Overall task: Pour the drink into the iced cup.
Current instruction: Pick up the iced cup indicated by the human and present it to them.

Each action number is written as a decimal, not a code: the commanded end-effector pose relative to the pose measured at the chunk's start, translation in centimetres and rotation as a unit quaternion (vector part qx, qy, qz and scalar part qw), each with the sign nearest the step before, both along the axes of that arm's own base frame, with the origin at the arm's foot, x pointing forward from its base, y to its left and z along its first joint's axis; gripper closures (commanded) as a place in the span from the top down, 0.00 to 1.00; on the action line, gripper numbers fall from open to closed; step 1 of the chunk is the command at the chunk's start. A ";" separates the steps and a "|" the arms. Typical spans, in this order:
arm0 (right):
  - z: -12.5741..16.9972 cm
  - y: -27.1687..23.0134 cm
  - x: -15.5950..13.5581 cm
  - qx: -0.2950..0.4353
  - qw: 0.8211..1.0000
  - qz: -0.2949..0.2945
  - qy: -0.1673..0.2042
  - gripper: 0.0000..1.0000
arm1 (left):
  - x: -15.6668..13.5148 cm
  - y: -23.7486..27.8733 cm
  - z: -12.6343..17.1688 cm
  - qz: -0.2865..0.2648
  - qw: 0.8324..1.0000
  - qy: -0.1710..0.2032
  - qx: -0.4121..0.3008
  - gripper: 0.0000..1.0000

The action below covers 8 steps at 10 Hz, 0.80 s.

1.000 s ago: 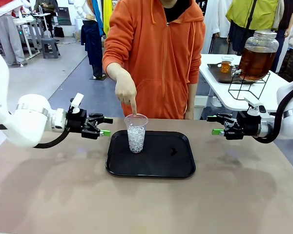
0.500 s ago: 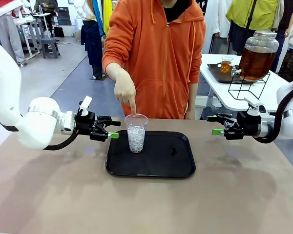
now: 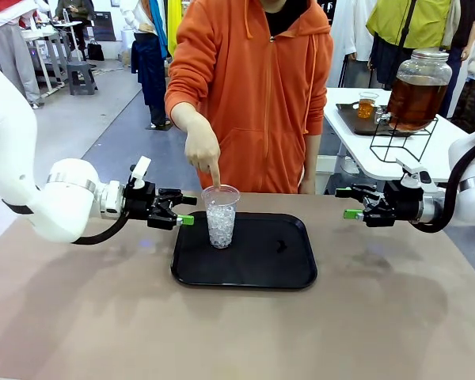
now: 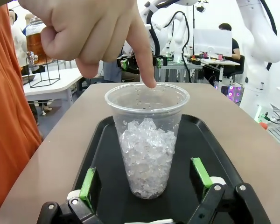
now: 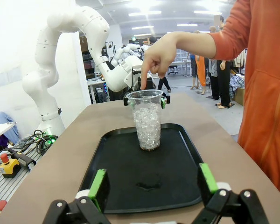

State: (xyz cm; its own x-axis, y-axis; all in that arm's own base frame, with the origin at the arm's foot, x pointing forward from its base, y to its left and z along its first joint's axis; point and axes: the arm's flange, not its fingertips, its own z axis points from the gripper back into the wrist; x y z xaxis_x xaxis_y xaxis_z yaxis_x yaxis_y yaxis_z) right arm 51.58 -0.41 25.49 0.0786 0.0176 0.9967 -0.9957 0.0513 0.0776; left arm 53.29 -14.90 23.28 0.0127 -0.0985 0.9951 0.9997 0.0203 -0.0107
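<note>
Closer now, left gripper (image 3: 188,210) holds its jaws wide just beside the cup (image 3: 221,220); right gripper (image 3: 344,203), also wide, hangs well apart. Iced cup stands on the tray (image 3: 285,269), a hand (image 3: 202,149) pointing at its rim; drink (image 3: 414,103) is in the far jar (image 3: 422,68)

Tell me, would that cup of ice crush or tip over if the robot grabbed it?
The cup looks like thin clear plastic, so it would probably flex under a squeeze. The ice fills most of it, likely steadying it, though its narrow base could tip.
</note>
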 end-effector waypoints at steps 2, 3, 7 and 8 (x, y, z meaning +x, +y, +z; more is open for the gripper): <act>0.3 0.2 0.1 0.002 1.000 -0.001 0.001 1.00 | 0.4 -0.9 0.2 -0.006 1.000 -0.003 0.001 1.00; 0.3 0.2 0.1 0.002 1.000 -0.001 0.001 1.00 | 0.7 -1.4 0.0 -0.009 1.000 0.000 0.004 1.00; 0.3 0.2 0.1 0.002 1.000 -0.001 0.001 1.00 | 1.2 -2.4 -0.7 0.002 1.000 0.009 0.005 1.00; 0.3 0.2 0.1 0.002 1.000 -0.001 0.001 1.00 | 1.3 -2.7 -0.9 0.006 1.000 0.013 0.006 1.00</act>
State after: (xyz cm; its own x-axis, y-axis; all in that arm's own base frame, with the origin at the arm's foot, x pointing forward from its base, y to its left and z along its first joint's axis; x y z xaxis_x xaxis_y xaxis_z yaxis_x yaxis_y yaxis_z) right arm 51.58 -0.41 25.49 0.0786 0.0177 0.9967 -0.9957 0.0513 0.0776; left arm 54.01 -16.82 22.40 0.0160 -0.1143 0.9933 0.9999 0.0069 -0.0153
